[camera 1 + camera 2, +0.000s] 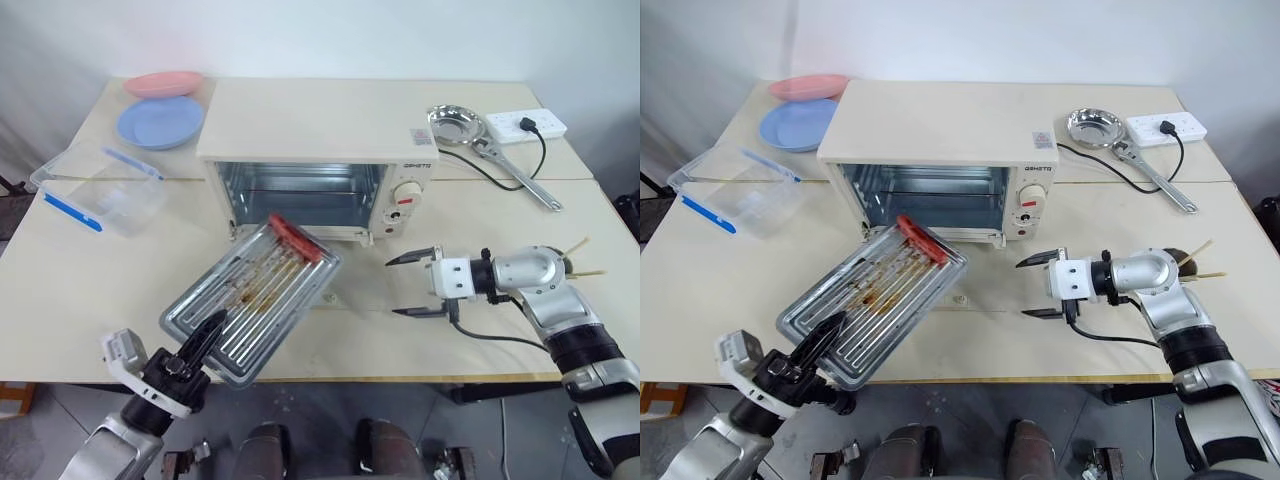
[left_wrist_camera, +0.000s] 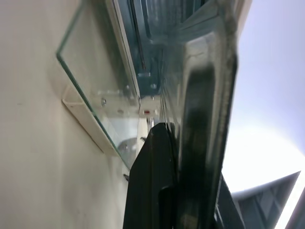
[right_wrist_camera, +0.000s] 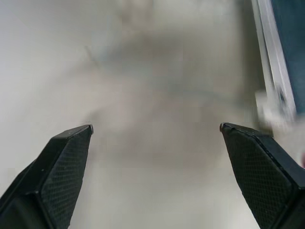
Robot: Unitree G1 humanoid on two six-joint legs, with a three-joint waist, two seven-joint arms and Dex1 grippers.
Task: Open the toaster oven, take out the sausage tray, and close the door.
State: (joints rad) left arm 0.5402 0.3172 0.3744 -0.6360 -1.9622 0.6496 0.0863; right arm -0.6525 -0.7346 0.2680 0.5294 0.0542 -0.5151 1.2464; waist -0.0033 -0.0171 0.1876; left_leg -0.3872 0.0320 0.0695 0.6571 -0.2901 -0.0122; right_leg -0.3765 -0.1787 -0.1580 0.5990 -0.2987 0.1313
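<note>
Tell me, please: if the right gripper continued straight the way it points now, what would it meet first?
Probably the table top; the open right gripper points down toward a bare stretch of it, though depth is unclear.

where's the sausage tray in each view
left eye view: sausage tray left of centre, tilted, before the toaster oven, near corner in the left hand.
right eye view: same, further left.
left wrist view: its edge between that hand's fingers.
right wrist view: not in it.
Shared landmark: the oven.
</note>
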